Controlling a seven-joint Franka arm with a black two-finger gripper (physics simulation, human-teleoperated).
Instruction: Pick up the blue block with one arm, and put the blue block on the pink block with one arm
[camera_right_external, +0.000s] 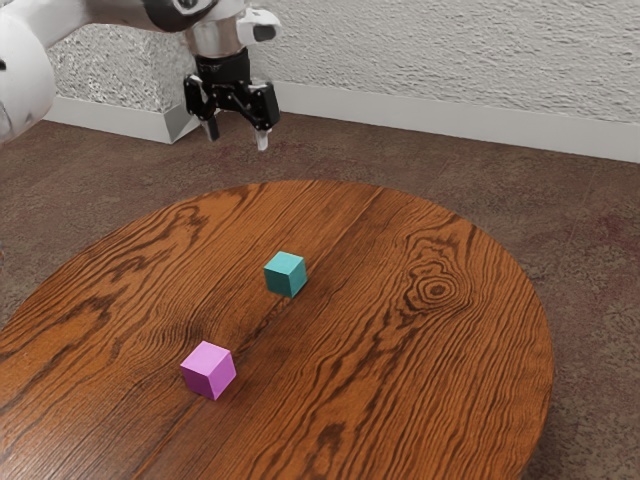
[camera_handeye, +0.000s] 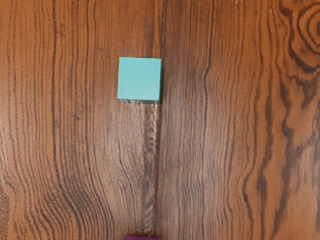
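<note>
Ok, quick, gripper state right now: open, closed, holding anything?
Gripper: open, holding nothing, up above the table; blue block sits on the wood, apart from the pink block.

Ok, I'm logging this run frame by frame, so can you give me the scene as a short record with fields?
tool: open, empty, raised high above the table
blue block: on the table, near its middle, nothing touching it
pink block: on the table, apart from the blue block, toward the exterior view's lower left
stacking: not yet done
</note>
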